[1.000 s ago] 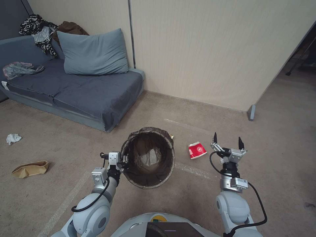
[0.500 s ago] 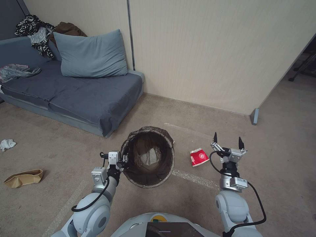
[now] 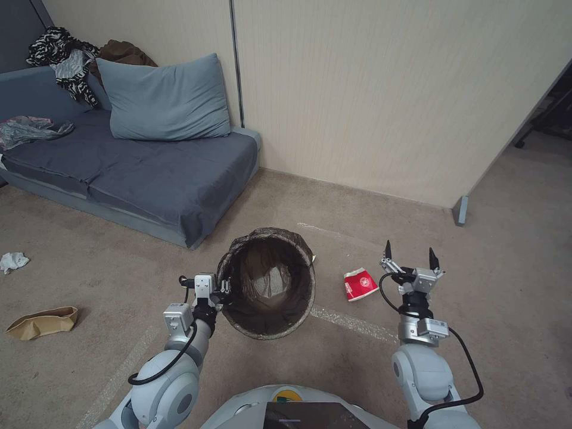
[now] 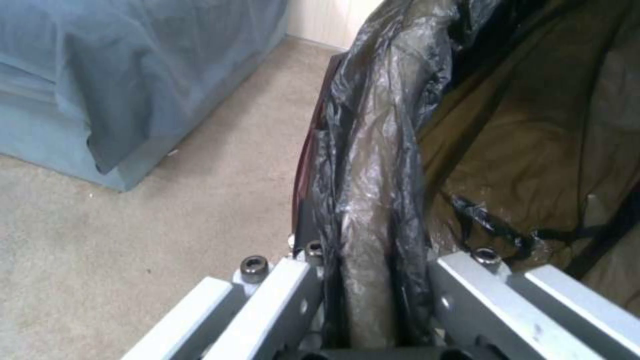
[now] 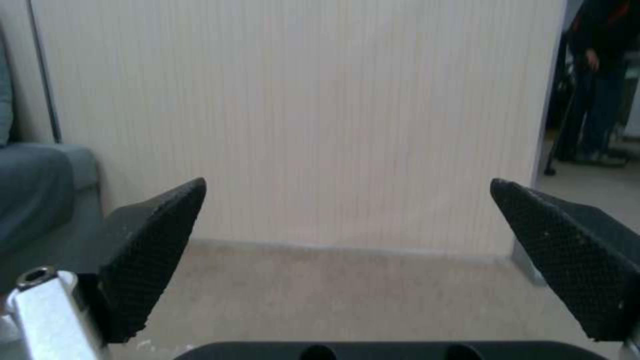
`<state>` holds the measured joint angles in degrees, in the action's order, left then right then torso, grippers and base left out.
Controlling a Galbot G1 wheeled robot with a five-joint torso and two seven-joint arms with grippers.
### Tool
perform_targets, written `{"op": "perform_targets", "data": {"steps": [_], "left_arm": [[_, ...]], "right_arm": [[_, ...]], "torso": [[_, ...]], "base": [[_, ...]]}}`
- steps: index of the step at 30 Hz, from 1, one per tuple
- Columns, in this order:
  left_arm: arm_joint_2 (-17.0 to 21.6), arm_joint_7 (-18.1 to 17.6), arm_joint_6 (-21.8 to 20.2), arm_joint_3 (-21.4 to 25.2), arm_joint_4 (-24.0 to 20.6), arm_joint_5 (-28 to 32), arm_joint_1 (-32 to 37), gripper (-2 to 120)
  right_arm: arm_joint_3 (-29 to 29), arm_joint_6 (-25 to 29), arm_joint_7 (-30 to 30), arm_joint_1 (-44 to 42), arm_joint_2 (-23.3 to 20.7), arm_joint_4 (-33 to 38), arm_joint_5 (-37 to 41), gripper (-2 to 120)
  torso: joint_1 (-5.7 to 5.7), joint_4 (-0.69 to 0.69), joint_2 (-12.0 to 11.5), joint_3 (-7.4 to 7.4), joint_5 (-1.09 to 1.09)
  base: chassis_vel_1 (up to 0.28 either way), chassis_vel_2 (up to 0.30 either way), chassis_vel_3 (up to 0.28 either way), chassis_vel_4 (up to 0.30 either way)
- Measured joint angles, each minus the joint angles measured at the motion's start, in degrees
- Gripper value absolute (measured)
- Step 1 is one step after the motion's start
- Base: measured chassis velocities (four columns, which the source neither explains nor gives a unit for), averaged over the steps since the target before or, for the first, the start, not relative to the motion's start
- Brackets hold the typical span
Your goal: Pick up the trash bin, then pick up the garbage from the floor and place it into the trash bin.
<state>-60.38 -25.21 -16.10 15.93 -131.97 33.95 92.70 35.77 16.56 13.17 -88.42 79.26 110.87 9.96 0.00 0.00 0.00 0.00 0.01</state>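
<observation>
Left gripper point(image 3: 225, 290) is clamped on the rim of the trash bin point(image 3: 266, 328), which hangs tilted above the carpet point(image 3: 512, 250) with its round mouth facing up toward the head camera. In the left wrist view the bin's crinkled, glossy dark bag liner point(image 4: 373, 165) is folded over the rim and pinched between the metal finger plates.

Right gripper point(image 3: 408, 255) is held above the floor, its two black, pointed, textured fingertips point(image 5: 153, 255) spread wide apart with nothing between them.

A squashed red-and-white paper cup point(image 3: 359, 284) lies on the carpet between bin and right gripper. Well off to the left lie a flattened, crumpled brown paper bag point(image 3: 40, 322) and a white tissue wad point(image 3: 12, 261). A blue-grey sofa point(image 3: 155, 173) with a soft pillow point(image 3: 164, 98) stands against the ribbed cream wall point(image 3: 369, 89).
</observation>
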Motion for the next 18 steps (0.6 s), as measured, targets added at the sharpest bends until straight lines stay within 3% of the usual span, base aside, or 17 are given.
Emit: {"op": "perform_targets", "data": {"steps": [6,11,13,18], "left_arm": [[0.2,0.1,0.1,0.5,0.0,0.0,0.0,2],[0.2,0.1,0.1,0.6,0.0,0.0,-0.1,2],[0.2,0.1,0.1,0.7,0.0,0.0,-0.2,2],[0.3,0.1,0.1,0.9,0.1,0.0,-0.2,2]], "right_arm": [[-1.2,-6.4,-0.3,0.8,-5.7,-0.4,10.9,100],[-1.7,-7.7,-2.3,1.3,-10.3,-2.2,14.0,100],[-2.5,-8.5,-3.5,1.8,-14.2,-3.5,15.9,100],[-3.9,-10.6,-3.6,2.6,-17.3,-4.5,18.9,100]], "torso": [[0.00,0.00,0.0,0.00,0.00],[0.00,0.01,0.0,0.00,0.01],[0.00,0.00,0.0,0.00,0.01],[0.00,0.01,0.0,0.01,0.01]], "base": [[0.000,0.000,0.000,0.000],[0.000,0.000,0.000,0.000],[0.000,0.000,0.000,0.000],[0.000,0.000,0.000,0.000]]}}
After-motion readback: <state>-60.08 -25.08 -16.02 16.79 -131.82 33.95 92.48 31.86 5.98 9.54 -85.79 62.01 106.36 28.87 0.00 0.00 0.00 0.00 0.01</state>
